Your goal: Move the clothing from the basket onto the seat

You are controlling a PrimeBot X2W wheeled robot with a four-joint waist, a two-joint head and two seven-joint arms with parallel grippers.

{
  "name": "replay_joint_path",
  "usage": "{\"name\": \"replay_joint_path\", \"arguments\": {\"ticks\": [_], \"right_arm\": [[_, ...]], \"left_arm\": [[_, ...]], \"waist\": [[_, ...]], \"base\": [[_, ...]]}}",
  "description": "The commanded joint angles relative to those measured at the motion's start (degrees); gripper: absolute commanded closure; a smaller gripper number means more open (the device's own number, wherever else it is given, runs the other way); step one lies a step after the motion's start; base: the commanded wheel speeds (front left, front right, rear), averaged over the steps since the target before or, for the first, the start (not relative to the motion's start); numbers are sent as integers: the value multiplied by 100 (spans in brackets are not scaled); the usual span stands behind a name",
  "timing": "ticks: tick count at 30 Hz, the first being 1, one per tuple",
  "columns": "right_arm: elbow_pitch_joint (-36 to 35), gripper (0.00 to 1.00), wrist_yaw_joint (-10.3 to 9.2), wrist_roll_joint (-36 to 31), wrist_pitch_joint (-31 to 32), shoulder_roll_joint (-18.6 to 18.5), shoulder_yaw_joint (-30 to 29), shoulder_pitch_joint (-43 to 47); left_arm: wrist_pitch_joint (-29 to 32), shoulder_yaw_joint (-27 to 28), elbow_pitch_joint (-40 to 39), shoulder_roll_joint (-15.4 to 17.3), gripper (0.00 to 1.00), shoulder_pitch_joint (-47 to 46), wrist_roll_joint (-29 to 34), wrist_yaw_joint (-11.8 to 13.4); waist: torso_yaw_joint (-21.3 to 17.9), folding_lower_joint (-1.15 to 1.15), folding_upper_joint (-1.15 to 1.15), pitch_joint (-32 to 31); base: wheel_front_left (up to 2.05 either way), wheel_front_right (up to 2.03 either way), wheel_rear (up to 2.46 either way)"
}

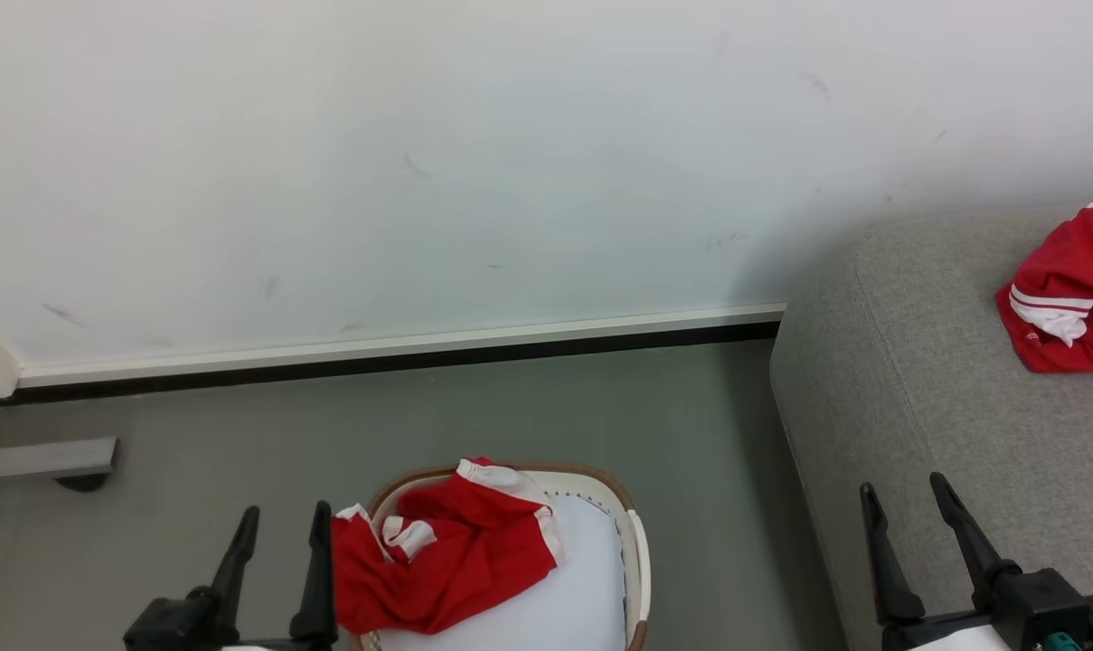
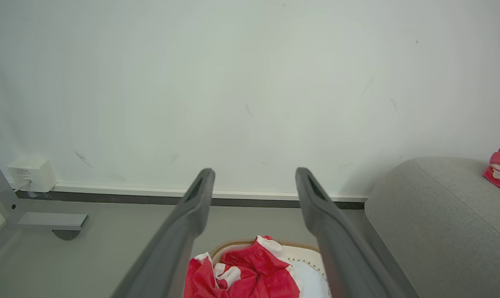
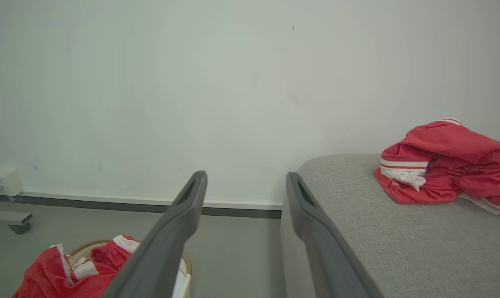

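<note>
oval cream brown-rimmed plastic basket (image 1: 634, 542): red white-trimmed garment (image 1: 447, 561) inside | grey fabric sofa (image 1: 917, 407): second red garment (image 1: 1066, 298) | left gripper (image 1: 286, 511), right gripper (image 1: 903, 484): spread, empty

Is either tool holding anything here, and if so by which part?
Nothing is held: the left tool and the right tool both stand open and empty.

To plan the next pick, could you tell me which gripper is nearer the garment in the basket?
Left. The left gripper sits just beside the garment draped over the basket rim; the right gripper is off by the sofa edge.
</note>
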Motion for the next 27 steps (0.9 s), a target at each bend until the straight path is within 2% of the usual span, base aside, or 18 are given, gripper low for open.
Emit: {"name": "replay_joint_path", "arguments": {"ticks": [1, 18, 27], "right_arm": [[27, 0, -14, 81, 3, -23, 47, 66], [90, 0, -14, 177, 3, -21, 121, 9], [-117, 0, -14, 89, 3, -21, -46, -401]], "left_arm": [[-1, 52, -28, -12, 0, 86, 59, -20], [-1, 276, -5, -180, 0, 158, 338, -275], [-1, 57, 162, -187, 0, -323, 495, -390]], "waist": [[5, 2, 0, -64], [0, 2, 0, 5], [-125, 2, 0, 715]], "base": [[0, 0, 0], [0, 0, 0], [0, 0, 0]]}}
